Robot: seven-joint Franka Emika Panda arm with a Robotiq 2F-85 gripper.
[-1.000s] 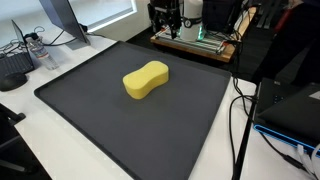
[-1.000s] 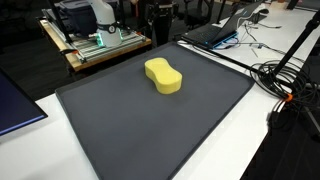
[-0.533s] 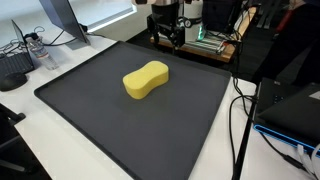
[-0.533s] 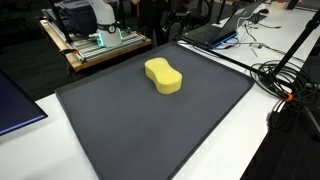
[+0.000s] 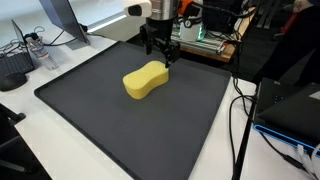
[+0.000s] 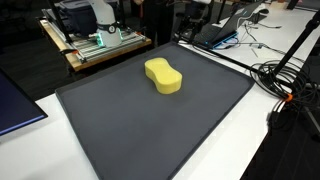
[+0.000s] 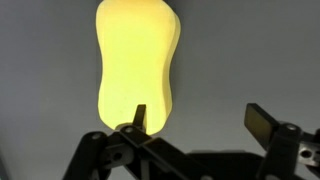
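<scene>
A yellow peanut-shaped sponge [image 5: 146, 79] [image 6: 163, 75] lies on a dark grey mat [image 5: 110, 125] [image 6: 150, 135], towards its far half. In an exterior view my gripper [image 5: 159, 57] hangs above the mat just behind the sponge's far end, fingers pointing down. In the wrist view the sponge [image 7: 137, 65] fills the upper left. The gripper [image 7: 200, 120] is open and holds nothing. One fingertip [image 7: 140, 115] overlaps the sponge's near end, while the other [image 7: 262, 122] stands over bare mat.
A wooden board with equipment [image 5: 200, 42] [image 6: 95, 45] stands behind the mat. Cables [image 5: 240, 120] [image 6: 285, 85] run along one side of it. A monitor [image 5: 60, 20] and keyboard [image 5: 12, 70] are at the other side; a laptop [image 6: 215, 35] sits near the back.
The arm has swung forward from the back of the table and come down over the mat, close behind the sponge. Its jaws have stayed open. The sponge has not moved.
</scene>
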